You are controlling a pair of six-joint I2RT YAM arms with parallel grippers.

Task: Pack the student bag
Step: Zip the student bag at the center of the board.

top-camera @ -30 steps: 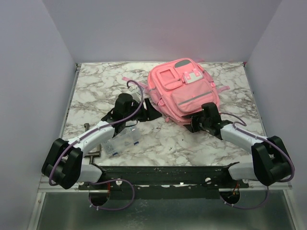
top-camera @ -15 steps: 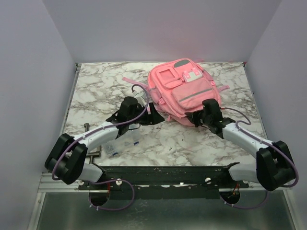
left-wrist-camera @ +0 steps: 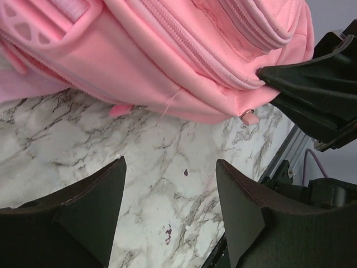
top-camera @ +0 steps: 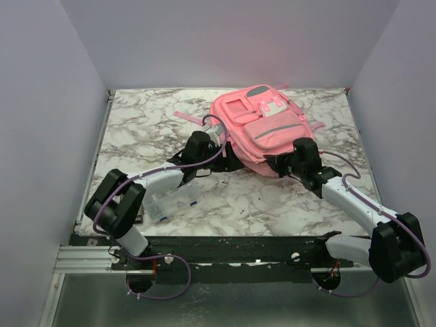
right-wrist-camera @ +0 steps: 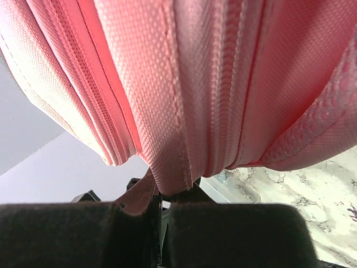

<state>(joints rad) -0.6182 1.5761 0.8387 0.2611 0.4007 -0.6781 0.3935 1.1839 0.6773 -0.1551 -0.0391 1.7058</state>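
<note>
The left arm pushed further in over the last second. The left arm (top-camera: 160,178) stayed bent as it came a little lower. The right tool (top-camera: 277,163) closed on and raised the near edge of the student bag (top-camera: 262,126), and the bag's grey strip now sits higher in the top view.

Nearest the bases, a clear compartment box (top-camera: 174,201) lies at 8 o'clock on the marble bench (top-camera: 136,129), partly under the left forearm. A purple cable (top-camera: 212,151) loops over that arm's wrist.

The left arm lies low across the bench, pointing toward 2 o'clock. The left tool (left-wrist-camera: 170,167) is wide open with only bare bench between its fingers, just short of the bag's near-left side. Nothing blocks it. In its wrist view a pink zip pull (left-wrist-camera: 249,117) hangs off the bag's lower seam, just beside the black right tool.

The right arm (top-camera: 354,201) comes up from 4 o'clock with its wrist aimed at about 10 o'clock. The right tool is pinched closed on a fold of the bag's pink fabric at the near edge. Its wrist view is filled with pink cloth and zip seams, with a sliver of bench at 4 o'clock.

Farthest, the bag lies front up at 12 to 1 o'clock on the bench, its top toward the back wall. Pink straps trail off toward 10 o'clock.
</note>
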